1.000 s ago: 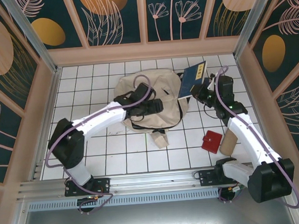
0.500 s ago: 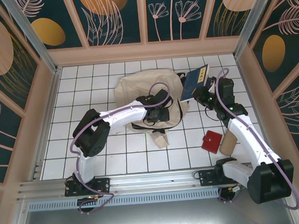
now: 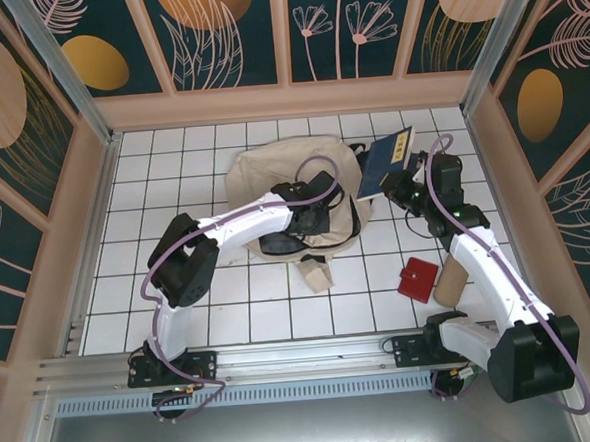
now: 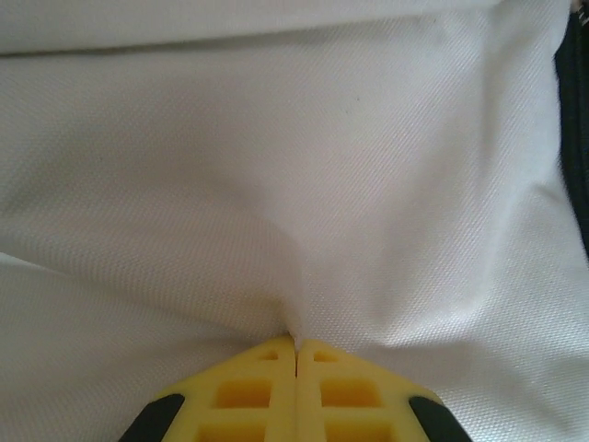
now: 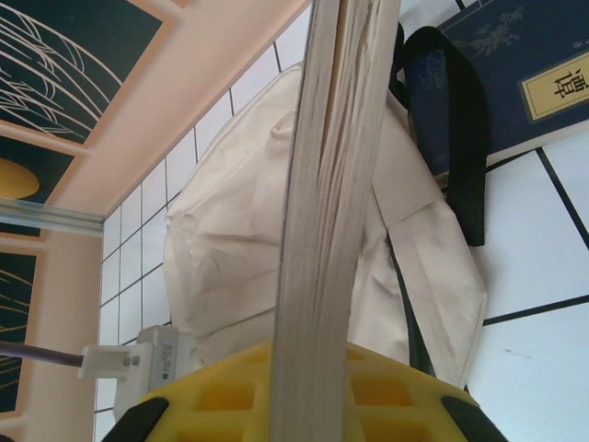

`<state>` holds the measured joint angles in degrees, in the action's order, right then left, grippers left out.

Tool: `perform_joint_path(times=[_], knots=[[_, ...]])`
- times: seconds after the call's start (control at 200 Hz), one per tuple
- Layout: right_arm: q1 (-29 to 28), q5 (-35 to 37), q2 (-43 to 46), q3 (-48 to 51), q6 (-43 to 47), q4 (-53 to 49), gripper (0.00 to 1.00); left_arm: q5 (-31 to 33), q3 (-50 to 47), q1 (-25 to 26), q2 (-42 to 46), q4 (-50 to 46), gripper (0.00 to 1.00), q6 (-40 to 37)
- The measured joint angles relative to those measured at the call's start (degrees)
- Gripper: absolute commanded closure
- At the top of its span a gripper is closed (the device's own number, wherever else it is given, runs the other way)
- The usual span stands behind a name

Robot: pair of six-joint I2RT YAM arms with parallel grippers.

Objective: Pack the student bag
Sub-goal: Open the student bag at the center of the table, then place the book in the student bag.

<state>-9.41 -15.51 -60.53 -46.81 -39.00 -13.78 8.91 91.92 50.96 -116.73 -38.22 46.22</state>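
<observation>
The student bag [image 3: 262,178], a big cream canvas backpack with black straps, lies flat on the white tiles at the middle back. My left gripper [image 3: 321,209] rests on the bag's right half. In the left wrist view the left gripper [image 4: 295,343] is shut, with a fold of the bag's cloth [image 4: 304,166] pinched between its yellow tips. My right gripper [image 3: 401,182] hovers at the bag's right edge, shut on a navy blue book [image 3: 384,160] held tilted. The book's page edge [image 5: 336,184] rises from the right gripper [image 5: 313,368], with the bag [image 5: 230,239] beyond it.
A second navy book [image 5: 515,74] lies on the tiles by a black strap [image 5: 460,138]. A red wallet [image 3: 417,279] and a tan cylinder [image 3: 447,280] sit near the right arm. A beige loop [image 3: 316,273] trails in front of the bag. Wooden walls enclose the floor.
My left arm came down onto the bag, and its gripper closed on a fold of cloth. The right arm and its book stayed put.
</observation>
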Motion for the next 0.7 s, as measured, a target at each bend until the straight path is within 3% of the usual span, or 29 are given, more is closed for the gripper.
perform_joint_path(times=[0.325, 0.701], knots=[[0.9, 4.3, 4.5, 0.0, 3.9, -8.8, 1.0, 9.0, 8.1, -1.5, 4.8, -0.6, 1.0, -1.7], [0.6, -14.8, 10.9, 5.4, 3.9, -13.9, 1.0, 11.3, 12.5, -5.3, 6.1, 7.0, 1.0, -2.4]])
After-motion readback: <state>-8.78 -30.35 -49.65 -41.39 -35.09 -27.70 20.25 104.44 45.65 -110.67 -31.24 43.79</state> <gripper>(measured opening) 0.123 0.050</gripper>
